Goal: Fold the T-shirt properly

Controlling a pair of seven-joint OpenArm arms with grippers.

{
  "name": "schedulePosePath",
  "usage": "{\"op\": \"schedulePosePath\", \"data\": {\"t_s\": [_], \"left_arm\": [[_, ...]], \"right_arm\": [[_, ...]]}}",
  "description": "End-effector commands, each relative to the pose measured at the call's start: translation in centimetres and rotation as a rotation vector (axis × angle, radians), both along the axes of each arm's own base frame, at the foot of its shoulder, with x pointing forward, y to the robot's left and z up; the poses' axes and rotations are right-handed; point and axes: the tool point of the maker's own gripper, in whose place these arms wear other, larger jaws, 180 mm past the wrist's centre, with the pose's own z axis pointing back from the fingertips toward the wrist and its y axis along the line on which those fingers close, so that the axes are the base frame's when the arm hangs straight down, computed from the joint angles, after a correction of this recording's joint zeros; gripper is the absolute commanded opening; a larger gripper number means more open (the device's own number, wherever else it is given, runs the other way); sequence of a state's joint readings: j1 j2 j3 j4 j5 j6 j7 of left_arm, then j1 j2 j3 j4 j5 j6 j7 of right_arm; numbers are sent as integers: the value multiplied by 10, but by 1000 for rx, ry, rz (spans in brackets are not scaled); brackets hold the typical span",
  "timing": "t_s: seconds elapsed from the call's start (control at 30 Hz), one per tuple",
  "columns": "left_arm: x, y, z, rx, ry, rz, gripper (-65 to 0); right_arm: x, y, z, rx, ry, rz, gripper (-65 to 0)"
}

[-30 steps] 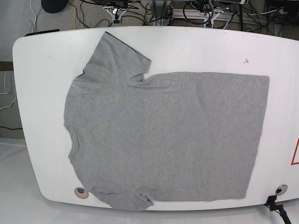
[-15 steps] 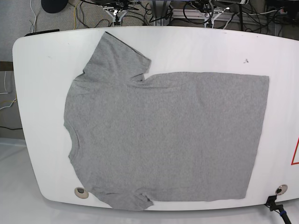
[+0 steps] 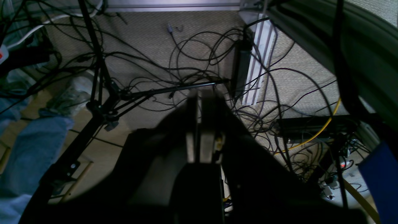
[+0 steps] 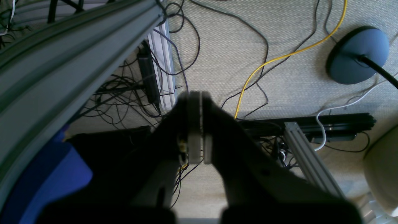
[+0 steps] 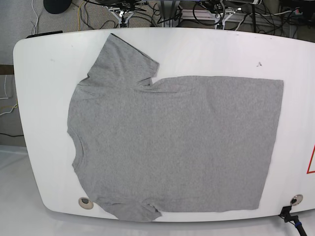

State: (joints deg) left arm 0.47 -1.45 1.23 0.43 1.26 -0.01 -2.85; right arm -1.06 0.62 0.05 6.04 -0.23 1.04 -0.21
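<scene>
Grey T-shirt point(image 5: 172, 142) lies flat mid-frame, looks soft, light, floppy, so grab hem corners at right; left gripper point(image 3: 199, 93) and right gripper point(image 4: 195, 95) both closed, empty

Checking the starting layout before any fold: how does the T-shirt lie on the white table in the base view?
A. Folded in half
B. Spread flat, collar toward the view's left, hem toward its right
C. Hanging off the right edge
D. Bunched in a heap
B: the T-shirt lies spread flat on the white table, sleeves and neckline at the view's left, straight hem at its right.
</scene>
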Motion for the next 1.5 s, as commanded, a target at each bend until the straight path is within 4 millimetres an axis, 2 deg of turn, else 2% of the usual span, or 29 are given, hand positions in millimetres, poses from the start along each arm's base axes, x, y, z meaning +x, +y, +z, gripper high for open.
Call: {"op": "schedulePosePath", "data": {"t_s": [0.0, 0.5, 0.77, 0.8, 1.47], "left_arm": [[0, 2, 0, 1, -2, 0, -650], [-2, 0, 0, -4, -9, 0, -650], [-14, 6, 1, 4, -5, -2, -650], [-3, 3, 0, 4, -21, -22, -650], [1, 3, 1, -2, -50, -39, -650]], "right_arm": [[1, -2, 0, -3, -4, -1, -650], [2, -2, 0, -2, -7, 8, -650], [0, -8, 0, -7, -19, -3, -650], [13, -1, 1, -1, -36, 2, -650], [11, -2, 1, -6, -29, 14, -650]]}}
